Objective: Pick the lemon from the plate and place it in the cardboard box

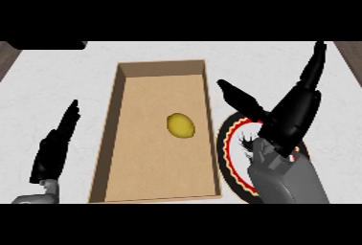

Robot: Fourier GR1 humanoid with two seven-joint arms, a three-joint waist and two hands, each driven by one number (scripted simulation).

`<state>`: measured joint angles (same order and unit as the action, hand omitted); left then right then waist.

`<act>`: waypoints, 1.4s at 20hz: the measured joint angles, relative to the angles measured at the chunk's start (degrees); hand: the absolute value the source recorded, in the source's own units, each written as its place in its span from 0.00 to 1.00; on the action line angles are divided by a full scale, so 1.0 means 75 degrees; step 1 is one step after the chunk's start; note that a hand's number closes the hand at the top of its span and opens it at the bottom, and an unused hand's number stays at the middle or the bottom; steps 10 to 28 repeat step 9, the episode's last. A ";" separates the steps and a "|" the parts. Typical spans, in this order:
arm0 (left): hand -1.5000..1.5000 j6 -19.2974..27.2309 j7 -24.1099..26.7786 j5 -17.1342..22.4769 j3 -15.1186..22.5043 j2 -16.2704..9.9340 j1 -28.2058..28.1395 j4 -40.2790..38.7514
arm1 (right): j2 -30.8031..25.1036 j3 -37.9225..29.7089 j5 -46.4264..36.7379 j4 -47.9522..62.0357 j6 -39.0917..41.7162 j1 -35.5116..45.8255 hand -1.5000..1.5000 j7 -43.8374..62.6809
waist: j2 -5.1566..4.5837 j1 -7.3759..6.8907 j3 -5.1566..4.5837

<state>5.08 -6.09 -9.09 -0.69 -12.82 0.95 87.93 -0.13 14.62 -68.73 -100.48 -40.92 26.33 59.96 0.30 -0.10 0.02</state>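
A yellow lemon [181, 125] lay inside the cardboard box [113, 124], near its middle. Right of the box, the right robot hand [286, 119] hovered over the plate [233, 165], fingers spread wide, holding nothing. Left of the box, the left robot hand [55, 146] rested open. The lemon looked light, firm and rounded, best grasped across its middle.

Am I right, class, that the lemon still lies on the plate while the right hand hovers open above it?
Not quite. In the head view the lemon lies inside the cardboard box, not on the plate. The right hand is indeed open above the plate.
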 measured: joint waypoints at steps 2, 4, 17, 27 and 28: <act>0.50 0.0067 -0.0042 -0.0041 -0.0010 0.0034 -0.0032 0.0024 | 0.0008 -0.0080 -0.0092 -0.0655 -0.0079 -0.0560 0.00 0.0008 | 0.0013 0.0082 0.0000; 0.50 0.0065 0.0025 -0.0038 -0.0025 0.0041 -0.0134 0.0041 | 0.0014 -0.0096 -0.0093 -0.1481 -0.0123 -0.1253 0.00 -0.0029 | 0.0020 0.0136 0.0001; 0.50 0.0020 0.0034 0.0003 -0.0121 0.0029 -0.0119 0.0050 | -0.0368 0.0117 0.0393 -0.3645 -0.0024 -0.3259 0.00 -0.0178 | 0.0012 0.0172 0.0002; 0.50 0.0020 0.0034 0.0003 -0.0121 0.0029 -0.0119 0.0050 | -0.0368 0.0117 0.0393 -0.3645 -0.0024 -0.3259 0.00 -0.0178 | 0.0012 0.0172 0.0002; 0.50 0.0020 0.0034 0.0003 -0.0121 0.0029 -0.0119 0.0050 | -0.0368 0.0117 0.0393 -0.3645 -0.0024 -0.3259 0.00 -0.0178 | 0.0012 0.0172 0.0002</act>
